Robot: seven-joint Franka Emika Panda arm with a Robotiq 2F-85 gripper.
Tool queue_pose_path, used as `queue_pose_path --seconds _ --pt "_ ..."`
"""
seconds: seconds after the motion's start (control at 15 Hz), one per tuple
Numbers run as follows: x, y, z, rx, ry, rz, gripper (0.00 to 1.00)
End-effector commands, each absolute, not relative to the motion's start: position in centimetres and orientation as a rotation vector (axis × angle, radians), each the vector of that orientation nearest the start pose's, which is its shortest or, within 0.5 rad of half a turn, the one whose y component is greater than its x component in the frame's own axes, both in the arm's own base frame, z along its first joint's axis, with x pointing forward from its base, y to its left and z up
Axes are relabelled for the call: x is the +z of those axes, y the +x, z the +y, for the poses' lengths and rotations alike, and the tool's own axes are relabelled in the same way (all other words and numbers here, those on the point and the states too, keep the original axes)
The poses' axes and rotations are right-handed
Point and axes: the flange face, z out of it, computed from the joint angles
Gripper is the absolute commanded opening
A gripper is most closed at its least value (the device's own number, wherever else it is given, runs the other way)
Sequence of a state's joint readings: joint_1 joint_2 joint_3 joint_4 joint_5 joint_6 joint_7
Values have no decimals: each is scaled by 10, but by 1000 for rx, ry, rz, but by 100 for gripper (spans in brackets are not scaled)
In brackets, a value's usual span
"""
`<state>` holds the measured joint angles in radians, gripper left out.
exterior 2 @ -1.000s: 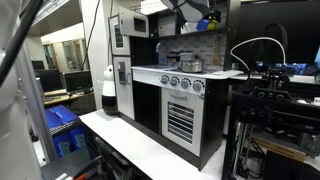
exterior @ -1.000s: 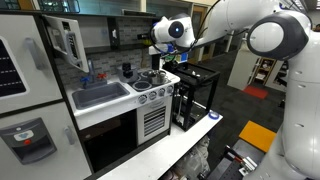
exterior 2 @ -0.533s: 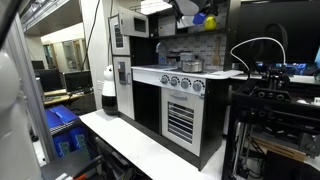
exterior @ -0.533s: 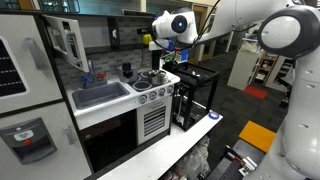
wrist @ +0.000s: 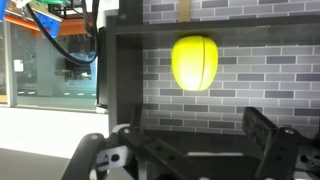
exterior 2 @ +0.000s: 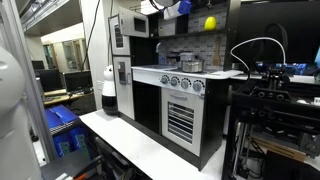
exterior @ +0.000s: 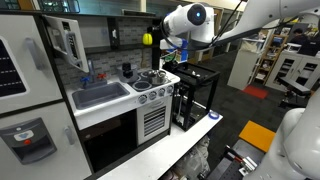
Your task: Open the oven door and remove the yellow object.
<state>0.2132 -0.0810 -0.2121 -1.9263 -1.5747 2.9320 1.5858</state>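
Clearly, fingers (wrist: pixel 270 140) spread wide (holding nothing); yellow object (wrist: pixel 194 63) apart, before brick wall (wrist: pixel 262 62).

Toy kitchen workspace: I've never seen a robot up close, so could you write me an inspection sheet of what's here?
Surface: white toy kitchen counter with a sink and stove.
Job's things: oven door swung open; yellow ball in front of the brick backsplash, clear of the gripper, nothing visibly holding it.
Clutter: pots on the stove; black frame beside the kitchen.
Grippers: gripper open, empty, facing the ball.
Cables: looping cable on the equipment at the side.
Surroundings: white bench in front; lab room with shelving behind.
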Motion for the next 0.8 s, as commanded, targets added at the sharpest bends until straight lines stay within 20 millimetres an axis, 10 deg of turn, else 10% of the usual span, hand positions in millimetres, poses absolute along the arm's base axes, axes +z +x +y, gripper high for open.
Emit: queue_pose_path --seconds 0.0,0.73 --pt "592 516 59 -1899 -2710 266 100" --pt "606 395 70 -1472 -2679 132 100"
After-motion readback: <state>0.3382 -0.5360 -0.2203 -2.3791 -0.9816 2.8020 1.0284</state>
